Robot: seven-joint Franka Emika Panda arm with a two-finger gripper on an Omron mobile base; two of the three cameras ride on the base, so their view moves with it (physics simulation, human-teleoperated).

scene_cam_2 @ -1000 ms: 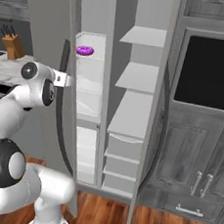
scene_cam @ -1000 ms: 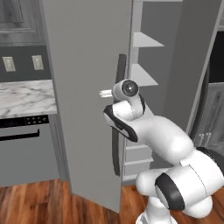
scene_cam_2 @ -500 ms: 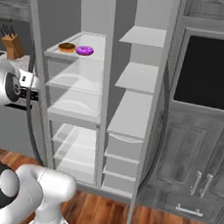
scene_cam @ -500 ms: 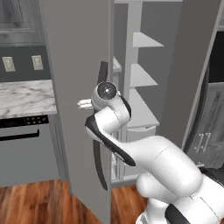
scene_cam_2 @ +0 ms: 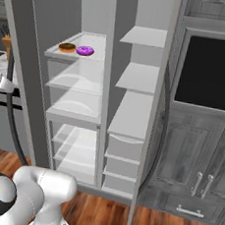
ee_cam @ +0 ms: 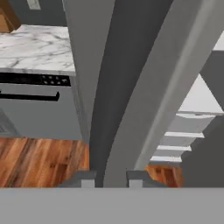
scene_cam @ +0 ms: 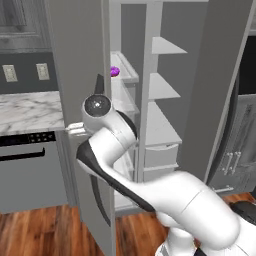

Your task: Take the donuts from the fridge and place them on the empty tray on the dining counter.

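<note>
Open at the fridge [scene_cam_2: 134, 112] door's dark handle [ee_cam: 124, 87], that gripper [ee_cam: 108, 178]. Door swung wide. Up on the top shelf [scene_cam_2: 74, 55]: both donuts [scene_cam_2: 76, 49], touching.

Both base views face the open fridge [scene_cam_2: 100, 108] from the front; hand view hugs its handle [ee_cam: 118, 100].

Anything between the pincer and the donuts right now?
Yes. The pincer is open at the fridge door handle, outside the open door. The donuts sit on an upper shelf, with that door between.
</note>
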